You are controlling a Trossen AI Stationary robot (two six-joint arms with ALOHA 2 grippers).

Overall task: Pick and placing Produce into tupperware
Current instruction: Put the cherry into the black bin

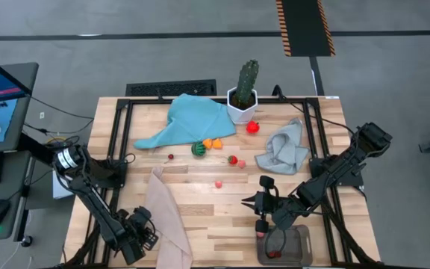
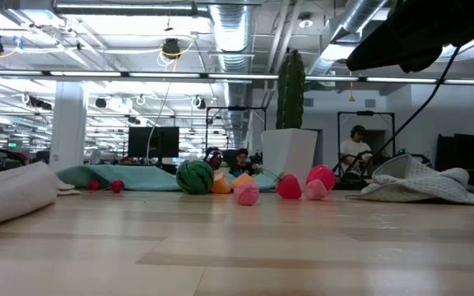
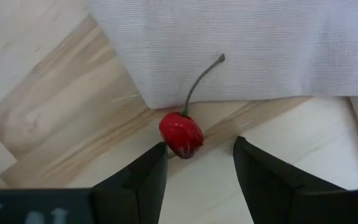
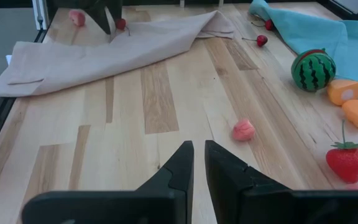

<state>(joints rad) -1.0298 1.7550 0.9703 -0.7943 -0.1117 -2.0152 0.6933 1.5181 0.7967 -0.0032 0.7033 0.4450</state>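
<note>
On the slatted wooden counter [image 1: 200, 217] there's a teal cloth [image 1: 189, 119], a grey rag [image 1: 284, 148] and a beige cloth [image 1: 166, 220]; behind it the low view shows an open workshop with pipes, monitors and seated people; the cactus in its white pot [image 1: 243, 93] stands at the back; produce [image 1: 230, 153] lies scattered mid-counter; the tupperware [image 1: 284, 246] sits at the near right edge with something red inside; the left gripper [image 3: 197, 165], spread, hovers over a cherry [image 3: 181, 134] by the beige cloth; the right gripper [image 4: 197, 163], nearly pinched together and empty, hangs just beside the tupperware.
</note>
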